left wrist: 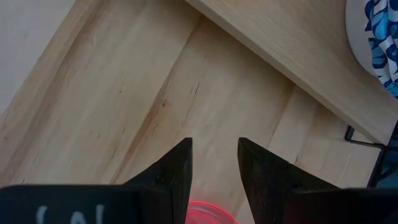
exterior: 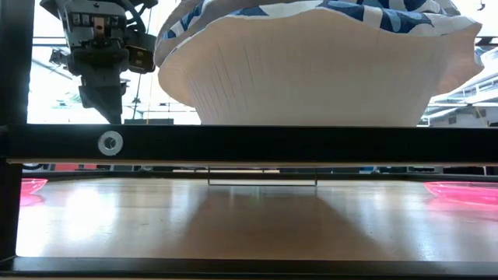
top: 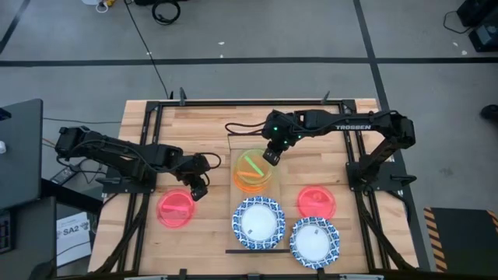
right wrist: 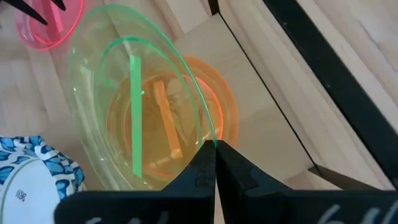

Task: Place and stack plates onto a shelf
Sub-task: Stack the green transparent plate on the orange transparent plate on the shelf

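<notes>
A clear yellow-green plate (right wrist: 124, 93) hangs tilted over an orange plate (right wrist: 227, 112) that sits on the light-wood shelf (top: 243, 140). My right gripper (right wrist: 214, 152) is shut on it. Two white plates with blue rims (top: 258, 223) (top: 314, 242) lie nearer the front, one on the shelf's near end. Red-pink plates lie left (top: 177, 208) and right (top: 317, 201) of the shelf. My left gripper (left wrist: 214, 162) stands open above the left red-pink plate's far edge, with nothing between its fingers. My right gripper pinches the yellow-green plate's rim (right wrist: 208, 138) between its two fingertips, at the plate's far right side. The fingers slant down from the far right. The plate is tilted, its held side up and its other side low over the orange plate; whether the two touch I cannot tell.
Black frame rails (top: 354, 148) run along the table's left, right and far sides. A thin black rail (top: 253, 251) closes the shelf's near end. In the low view the shelf's black edge (exterior: 249, 144) spans the picture, with a blue-rimmed plate (exterior: 311, 70) on it.
</notes>
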Action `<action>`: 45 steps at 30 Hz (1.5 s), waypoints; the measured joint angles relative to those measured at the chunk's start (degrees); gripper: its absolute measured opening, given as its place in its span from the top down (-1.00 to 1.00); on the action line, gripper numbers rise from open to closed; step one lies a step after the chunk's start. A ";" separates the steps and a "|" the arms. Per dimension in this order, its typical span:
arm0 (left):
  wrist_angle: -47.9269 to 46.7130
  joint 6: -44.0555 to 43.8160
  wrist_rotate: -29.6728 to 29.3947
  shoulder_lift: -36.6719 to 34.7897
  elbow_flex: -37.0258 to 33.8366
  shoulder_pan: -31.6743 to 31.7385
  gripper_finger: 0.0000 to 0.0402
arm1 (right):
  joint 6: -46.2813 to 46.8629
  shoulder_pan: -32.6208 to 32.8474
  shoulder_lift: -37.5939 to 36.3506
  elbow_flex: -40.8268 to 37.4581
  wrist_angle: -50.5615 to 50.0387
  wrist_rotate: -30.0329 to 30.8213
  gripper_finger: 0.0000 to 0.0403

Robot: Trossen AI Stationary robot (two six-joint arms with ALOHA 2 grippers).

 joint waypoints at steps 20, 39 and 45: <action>0.01 0.02 -0.09 0.00 0.00 -0.01 0.33 | -0.04 0.00 0.00 -10.60 13.99 -0.11 0.96; 0.02 0.03 -0.09 0.00 0.00 -0.01 0.33 | -0.02 0.00 0.01 -11.42 16.11 -0.16 0.89; 0.01 0.02 -0.09 0.00 0.00 -0.01 0.33 | -0.04 0.00 0.01 -11.40 16.07 -0.37 0.89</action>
